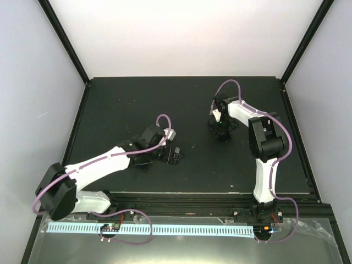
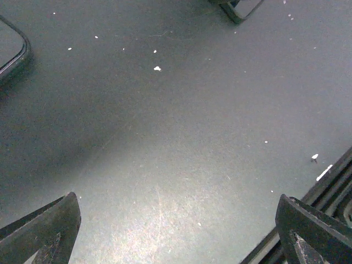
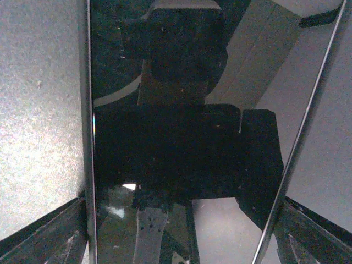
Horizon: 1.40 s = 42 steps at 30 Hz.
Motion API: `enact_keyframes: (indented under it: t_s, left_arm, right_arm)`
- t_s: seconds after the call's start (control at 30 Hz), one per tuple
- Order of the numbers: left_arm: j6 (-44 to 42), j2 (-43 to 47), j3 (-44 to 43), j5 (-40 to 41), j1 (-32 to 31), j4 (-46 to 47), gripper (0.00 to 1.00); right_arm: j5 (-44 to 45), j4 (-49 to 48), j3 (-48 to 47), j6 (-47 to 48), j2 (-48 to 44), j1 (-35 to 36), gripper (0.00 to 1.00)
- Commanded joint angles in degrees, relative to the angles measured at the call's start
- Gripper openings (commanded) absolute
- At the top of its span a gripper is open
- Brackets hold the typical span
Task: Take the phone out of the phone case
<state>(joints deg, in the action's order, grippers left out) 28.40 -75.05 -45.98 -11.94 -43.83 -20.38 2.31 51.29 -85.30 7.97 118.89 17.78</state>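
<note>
- Phone (image 3: 181,154) lies screen-up under the right arm. Its glossy face fills the right wrist view and mirrors the camera and arm above it. That flat pose leaves both long edges free to be taken from the sides.
- Right end effector (image 3: 181,212) stands wide astride the phone, one finger at each long edge. The tips look level with those edges, but I cannot tell whether they already press on them.
- A thin bright rim runs down each side of the phone. Whether that is the case or the phone's own frame cannot be told, so the removal looks not yet done.
- Left end effector (image 2: 177,220) is left of the phone and nearer the arm bases, well apart from it. It is spread fully and holds nothing, with only bare table (image 2: 176,137) between its fingers. It seems placed to come in as the second hand.
- A dark rounded corner (image 2: 12,50) shows at the left edge of the left wrist view. A second dark corner (image 2: 239,8) shows at the top edge. Too little of either shows to name it.
</note>
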Motion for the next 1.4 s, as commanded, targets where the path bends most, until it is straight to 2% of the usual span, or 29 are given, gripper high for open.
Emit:
enact_keyframes:
  t_s: [0.0,0.1,0.27,0.37,0.43,0.57,0.73,0.87,1.0,1.17,1.23,1.27,1.37]
  left_arm:
    - [3.61,7.04,3.42,-0.56,-0.20,2.57,0.99]
    - [5.58,11.99,6.48,-0.53,-0.20,3.12,0.99]
    - [6.94,20.81,9.64,0.70,-0.44,1.29,0.99]
    - [7.60,25.57,10.24,2.92,-0.47,-2.20,0.99]
    - [8.15,28.82,10.50,4.25,-0.46,-4.26,0.99]
    - [9.53,34.66,11.67,5.84,-0.55,-5.06,0.99]
    - [12.52,36.60,13.87,3.79,-0.79,1.14,0.96]
    - [12.97,34.41,14.17,-1.11,-1.80,13.08,0.80]
    - [11.76,28.06,12.49,-0.37,-5.35,23.50,0.79]
    - [12.02,14.22,6.34,1.43,-10.19,31.59,0.78]
    - [12.03,8.78,2.62,4.12,-12.53,32.63,0.78]
    - [12.73,3.52,-1.46,9.92,-15.30,32.82,0.74]
    - [14.78,-1.21,-4.43,14.58,-17.18,33.66,0.68]
  right_arm:
    - [0.90,4.88,1.56,-0.01,3.63,-0.07,0.97]
    - [1.37,6.24,0.50,-0.13,4.60,-0.15,0.98]
    - [3.40,4.91,0.96,-0.10,3.82,-0.12,0.72]
    - [5.38,2.61,3.94,0.62,0.75,-0.11,0.63]
    - [3.89,0.59,8.35,2.09,-4.21,-0.09,0.61]
    - [-2.74,-2.74,16.47,6.04,-20.26,-0.03,0.55]
    - [-11.64,0.10,22.57,11.48,-39.99,1.51,0.47]
    - [-13.25,0.72,26.46,12.16,-51.13,4.55,0.45]
    - [-16.47,0.08,28.61,11.47,-57.89,5.22,0.34]
    - [-18.38,-1.46,30.11,12.58,-62.98,5.25,0.34]
    - [-18.91,-2.24,31.08,12.72,-64.22,5.33,0.33]
    - [-19.61,-3.82,32.51,12.41,-66.03,5.33,0.34]
    - [-19.97,-5.47,33.91,12.33,-67.81,5.50,0.36]
